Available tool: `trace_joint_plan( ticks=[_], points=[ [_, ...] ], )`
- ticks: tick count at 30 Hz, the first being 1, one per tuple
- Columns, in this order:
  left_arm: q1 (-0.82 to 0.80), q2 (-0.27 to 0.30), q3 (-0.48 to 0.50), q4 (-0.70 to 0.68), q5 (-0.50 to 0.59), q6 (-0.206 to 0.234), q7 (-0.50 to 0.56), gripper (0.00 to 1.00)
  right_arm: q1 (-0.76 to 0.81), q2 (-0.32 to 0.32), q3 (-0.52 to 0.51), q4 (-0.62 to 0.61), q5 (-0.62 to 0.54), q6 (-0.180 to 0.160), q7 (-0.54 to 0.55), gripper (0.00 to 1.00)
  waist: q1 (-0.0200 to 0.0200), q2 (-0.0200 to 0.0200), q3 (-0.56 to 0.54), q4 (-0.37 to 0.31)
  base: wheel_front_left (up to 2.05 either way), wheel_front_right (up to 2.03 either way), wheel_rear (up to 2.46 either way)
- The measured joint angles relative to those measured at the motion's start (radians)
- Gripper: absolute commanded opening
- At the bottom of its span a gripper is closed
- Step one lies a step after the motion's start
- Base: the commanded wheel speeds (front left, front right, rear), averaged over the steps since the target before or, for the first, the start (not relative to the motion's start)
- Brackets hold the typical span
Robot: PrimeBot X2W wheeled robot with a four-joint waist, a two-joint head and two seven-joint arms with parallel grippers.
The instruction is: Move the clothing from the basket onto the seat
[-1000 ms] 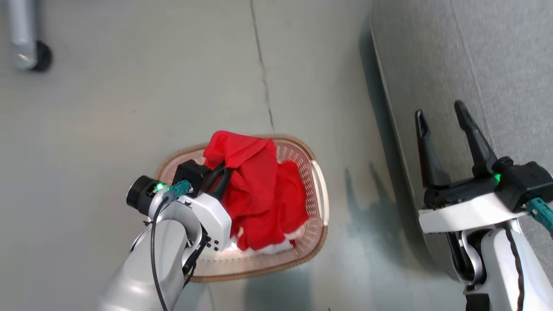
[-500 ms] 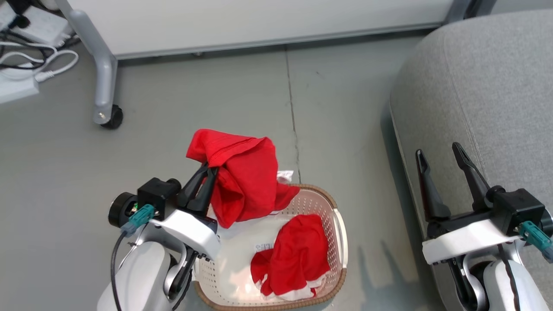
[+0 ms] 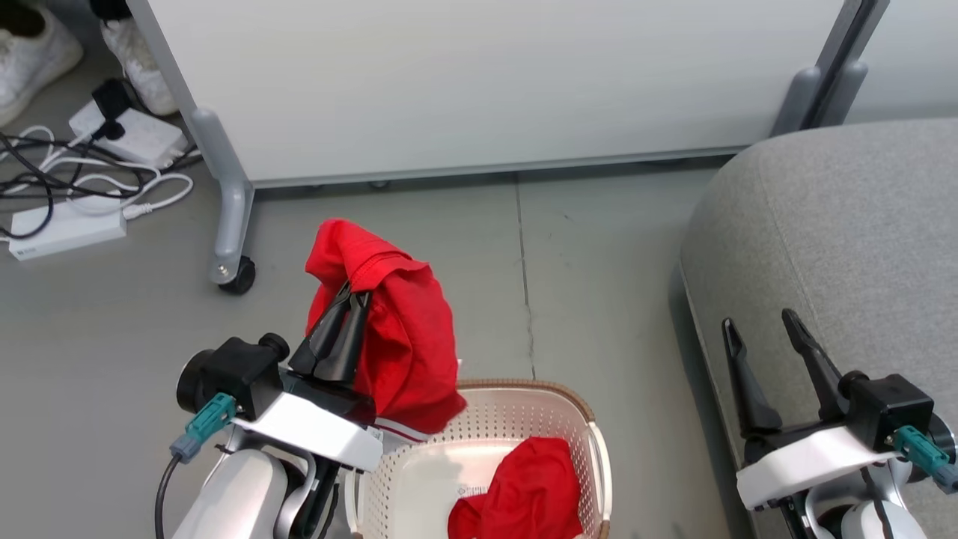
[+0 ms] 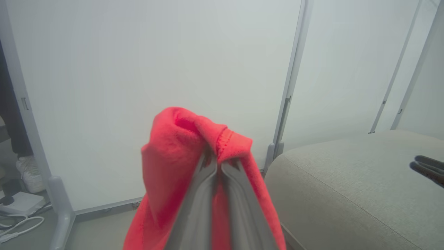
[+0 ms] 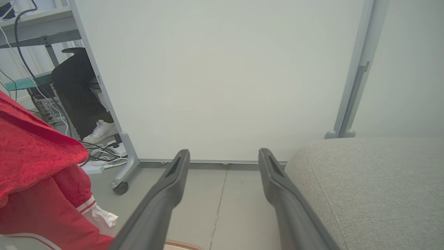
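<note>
No wording can be read anywhere. The only printed item is a small white label (image 3: 471, 491) on the bottom of the cream-white perforated plastic basket (image 3: 599, 464), at the near edge of the scene. It sits just left of the crumpled bright red fabric clothing (image 3: 528, 490) lying there, and its dark print is too small to read.

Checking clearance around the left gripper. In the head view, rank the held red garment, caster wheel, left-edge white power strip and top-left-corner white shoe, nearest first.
1. Red garment, clamped in the left gripper.
2. Caster wheel, on the floor to its left.
3. White power strip, at the left edge.
4. White shoe, top-left corner.
</note>
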Motion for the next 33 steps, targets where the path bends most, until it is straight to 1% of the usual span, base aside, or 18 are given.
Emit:
trace_joint_plan(
  ticks=[6, 10, 20, 30, 33],
  points=[
    [0.051, 0.000, -0.005, -0.071, -0.011, 0.020, 0.022, 0.00, 0.043, 0.000, 0.000, -0.001, 0.010, 0.000, 0.010, 1.00, 0.0000, 0.0000, -0.062, 0.002, 0.00, 0.00, 0.00],
    [0.072, 0.002, -0.011, -0.114, -0.019, 0.025, 0.033, 0.00, 0.064, 0.000, 0.001, -0.009, 0.018, 0.000, 0.018, 1.00, 0.0000, 0.0000, -0.089, 0.000, 0.00, 0.00, 0.00],
    [0.100, 0.014, -0.026, -0.179, -0.024, 0.034, 0.058, 0.00, 0.082, 0.000, 0.009, -0.021, 0.026, 0.000, 0.028, 1.00, 0.0000, 0.0000, -0.101, -0.012, 0.00, 0.00, 0.00],
    [0.101, 0.020, -0.039, -0.196, -0.024, 0.039, 0.071, 0.00, 0.083, 0.000, 0.021, -0.019, 0.031, 0.000, 0.030, 1.00, 0.0000, 0.0000, -0.102, -0.013, 0.00, 0.00, 0.00],
    [0.101, 0.022, -0.042, -0.196, -0.024, 0.039, 0.071, 0.00, 0.076, -0.001, 0.039, -0.020, 0.039, 0.000, 0.027, 1.00, 0.0000, 0.0000, -0.103, -0.012, 0.00, 0.00, 0.00]
  ],
)
